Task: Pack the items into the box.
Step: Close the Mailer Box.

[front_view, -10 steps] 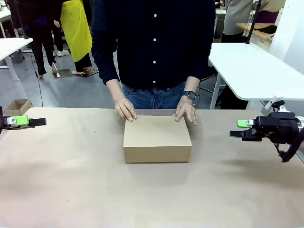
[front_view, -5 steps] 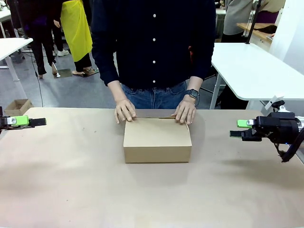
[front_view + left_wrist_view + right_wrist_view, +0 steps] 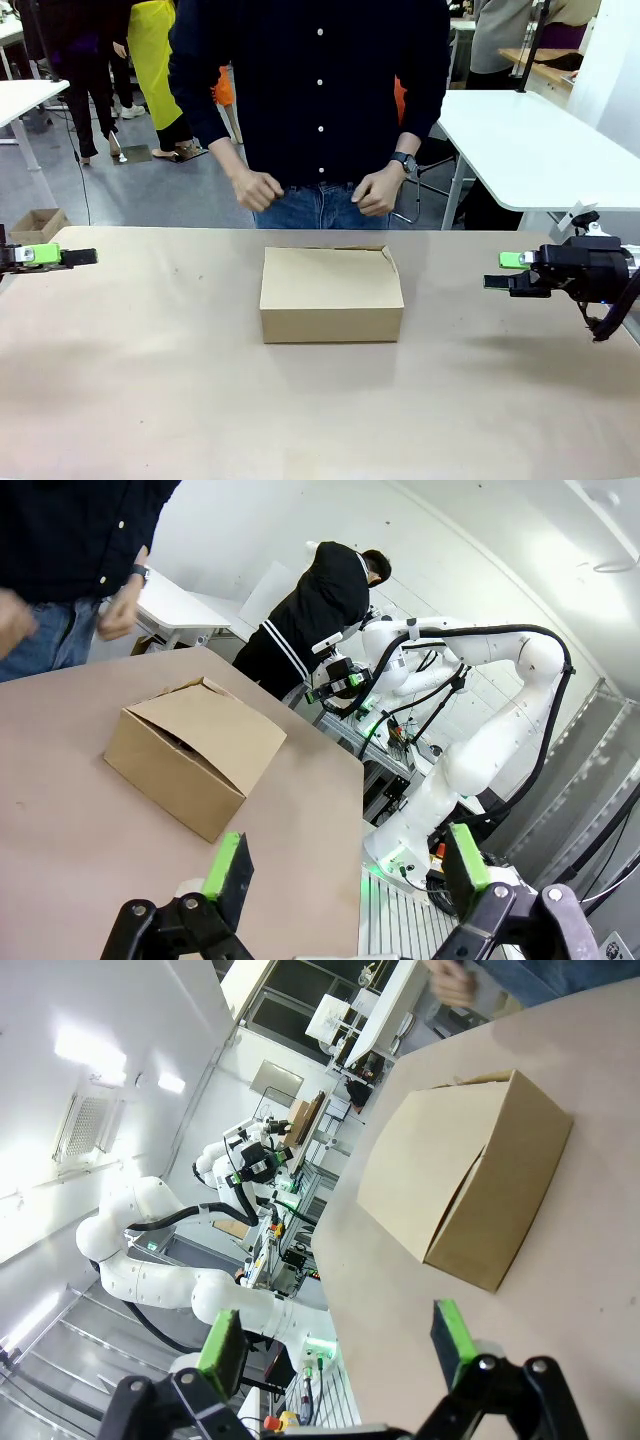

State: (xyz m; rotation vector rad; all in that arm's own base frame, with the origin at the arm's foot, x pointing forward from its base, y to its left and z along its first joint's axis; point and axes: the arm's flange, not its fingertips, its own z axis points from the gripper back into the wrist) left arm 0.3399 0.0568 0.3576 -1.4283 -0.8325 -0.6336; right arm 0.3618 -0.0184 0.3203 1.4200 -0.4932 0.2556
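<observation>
Box closed at mid-tabletop, both claws idle at the edges.

I see the box sitting in the middle of the tabletop, toward the far side, its lid flap down but lifted slightly at the far right corner. My left claw hovers at the far left edge, jaws wide apart and holding nothing; my right claw hovers at the right edge, just as wide open and empty, well apart from the box. The person stands at the far side with the left hand and the right hand loosely curled above the far edge, clear of the box. I cannot see inside the box from any view, so I cannot tell where the items are.
</observation>
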